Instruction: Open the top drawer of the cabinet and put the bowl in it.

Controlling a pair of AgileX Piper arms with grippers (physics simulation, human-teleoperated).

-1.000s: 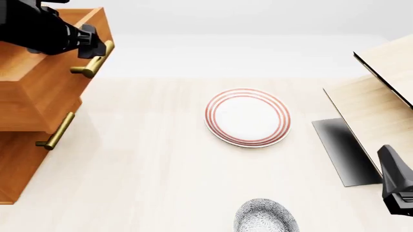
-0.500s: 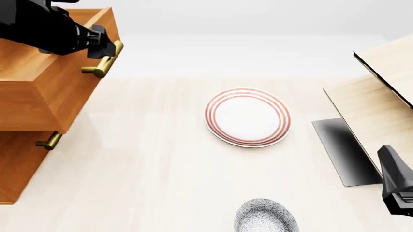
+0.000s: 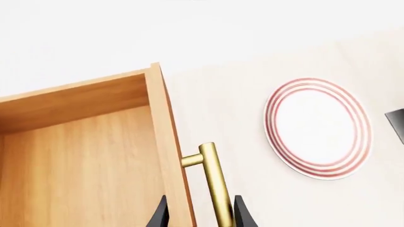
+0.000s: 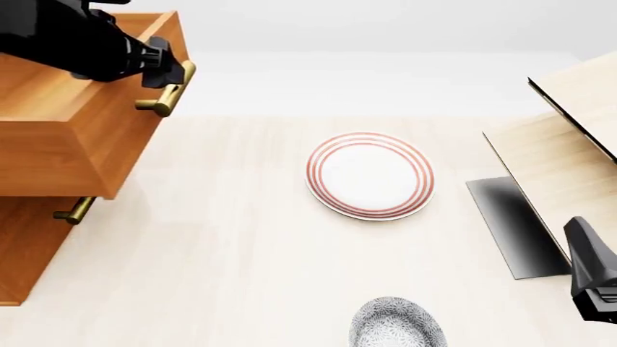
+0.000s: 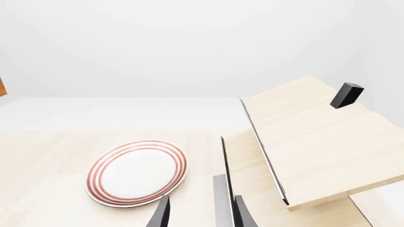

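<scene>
The cabinet (image 4: 39,238) stands at the left. Its top drawer (image 4: 72,137) is pulled out and its inside shows in the left wrist view (image 3: 75,161). My left gripper (image 4: 166,72) is at the drawer's brass handle (image 4: 170,92), and the bar (image 3: 215,182) runs between its fingers (image 3: 200,218). The speckled bowl (image 4: 397,325) sits at the table's near edge, right of centre. My right gripper (image 5: 200,215) hangs apart from it at the right edge (image 4: 597,278), fingers apart and empty.
A white plate with red rings (image 4: 370,175) lies mid-table behind the bowl, and shows in both wrist views (image 3: 319,127) (image 5: 137,172). A pale wood box (image 4: 568,144) with a raised lid stands at the right. A lower drawer's handle (image 4: 72,211) shows under the open drawer.
The top drawer has slid further out with my left gripper at its handle, and now covers part of the second drawer's front. The right arm, bowl and plate have not moved.
</scene>
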